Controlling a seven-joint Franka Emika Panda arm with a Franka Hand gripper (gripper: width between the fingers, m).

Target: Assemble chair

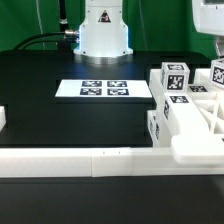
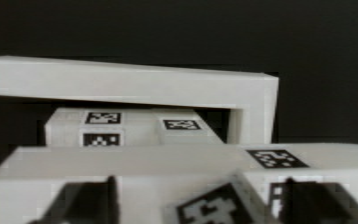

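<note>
The chair's white parts are joined together at the exterior view's right: a large ribbed slab (image 1: 200, 125), square posts with black-and-white tags (image 1: 175, 76) and a tagged block (image 1: 155, 125). My gripper (image 2: 202, 186) hangs low over these parts. Its two dark fingers (image 2: 91, 202) stand wide apart, open. Between them lies a tagged white chair part (image 2: 215, 205), and neither finger visibly presses on it. Beyond it lie more tagged pieces (image 2: 101, 122) and a tagged slab corner (image 2: 275, 157). In the exterior view only the arm's white end (image 1: 213, 30) shows at the right edge.
The marker board (image 1: 105, 90) lies flat mid-table in front of the robot base (image 1: 103, 30). A long low white rail (image 1: 90, 160) runs along the table's front and turns a corner beside the parts (image 2: 158, 80). A small white piece (image 1: 3, 118) sits at the left edge.
</note>
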